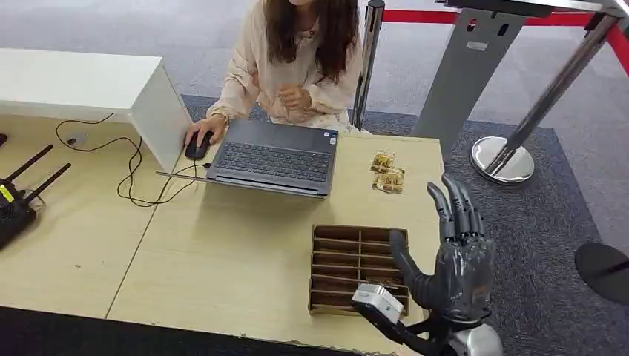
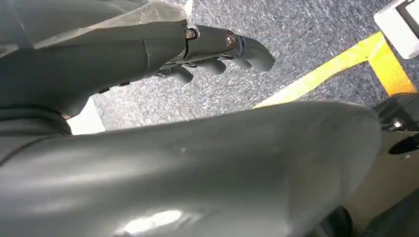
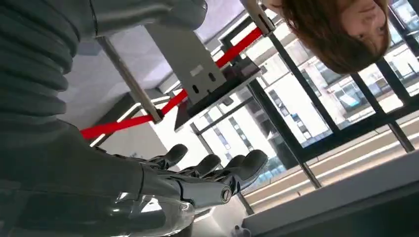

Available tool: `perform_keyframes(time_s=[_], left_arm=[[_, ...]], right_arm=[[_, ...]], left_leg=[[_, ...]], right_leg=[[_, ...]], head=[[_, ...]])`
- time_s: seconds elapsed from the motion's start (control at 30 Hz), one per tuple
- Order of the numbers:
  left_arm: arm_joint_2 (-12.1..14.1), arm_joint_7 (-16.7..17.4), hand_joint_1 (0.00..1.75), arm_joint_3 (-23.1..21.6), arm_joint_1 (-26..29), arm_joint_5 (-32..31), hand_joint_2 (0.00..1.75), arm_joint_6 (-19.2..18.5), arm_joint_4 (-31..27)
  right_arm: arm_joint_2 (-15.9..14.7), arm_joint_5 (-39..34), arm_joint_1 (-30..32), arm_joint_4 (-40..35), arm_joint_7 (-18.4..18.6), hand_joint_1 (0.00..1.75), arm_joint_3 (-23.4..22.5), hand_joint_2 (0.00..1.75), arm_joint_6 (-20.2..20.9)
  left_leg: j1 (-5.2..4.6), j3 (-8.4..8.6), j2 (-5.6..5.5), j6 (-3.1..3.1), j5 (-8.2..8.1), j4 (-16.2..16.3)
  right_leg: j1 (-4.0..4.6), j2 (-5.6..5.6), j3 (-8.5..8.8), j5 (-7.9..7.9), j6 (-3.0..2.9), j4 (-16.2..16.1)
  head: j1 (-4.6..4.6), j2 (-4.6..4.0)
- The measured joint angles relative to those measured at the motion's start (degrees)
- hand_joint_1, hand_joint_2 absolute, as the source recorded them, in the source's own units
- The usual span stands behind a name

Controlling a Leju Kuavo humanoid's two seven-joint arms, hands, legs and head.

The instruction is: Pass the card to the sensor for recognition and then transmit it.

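Your right hand [image 1: 458,256] raised beside wooden divider tray [image 1: 359,268], fingers spread upward, holding nothing. Left hand [image 2: 217,52] fingers extended above carpet, empty.

Person [image 1: 297,59] cropped at frame top

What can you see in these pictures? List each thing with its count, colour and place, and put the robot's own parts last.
Table: one, light wood, centre.
Laptop: one, grey, open on the table before the person.
Mouse: one, black, under the person's hand, left of the laptop.
Tray: one, brown, slotted, near table edge.
Packets: two, golden, right of the laptop.
Router: one, black, far left.
Posts: two, chrome, on the carpet, one behind the person, one right.
Person: one, pale top, behind the table.
Right hand: one, dark grey, raised beside the tray, empty.
Left hand: one, grey, over the carpet, empty.
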Motion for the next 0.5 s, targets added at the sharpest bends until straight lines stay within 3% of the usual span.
perform_keyframes(time_s=[0.13,0.27,0.5], left_arm=[[0.0,0.0,0.0,0.2,0.0,0.3,0.0,0.2,0.0],[0.0,0.0,0.0,0.3,0.0,0.5,0.0,0.4,0.0],[0.0,0.0,0.0,0.9,0.0,0.9,0.0,0.5,0.0]], right_arm=[[-0.4,-0.7,0.4,1.9,0.8,0.49,0.1,1.75,-0.1],[-0.8,-1.5,1.0,3.6,1.8,0.68,0.4,1.75,-0.4],[-1.5,-3.8,2.1,5.9,3.8,0.72,0.6,1.75,-2.7]], left_leg=[[0.0,0.0,0.0,0.0,0.0,0.0],[0.0,0.0,0.0,0.0,0.0,0.0],[0.0,0.0,0.0,0.0,0.0,0.0]], right_leg=[[0.0,0.0,0.0,0.0,0.0,0.0],[0.0,0.0,0.0,0.0,0.0,0.0],[0.0,0.0,0.0,0.0,0.0,0.0]], head=[[0.0,0.0],[0.0,0.0],[0.0,0.0]])
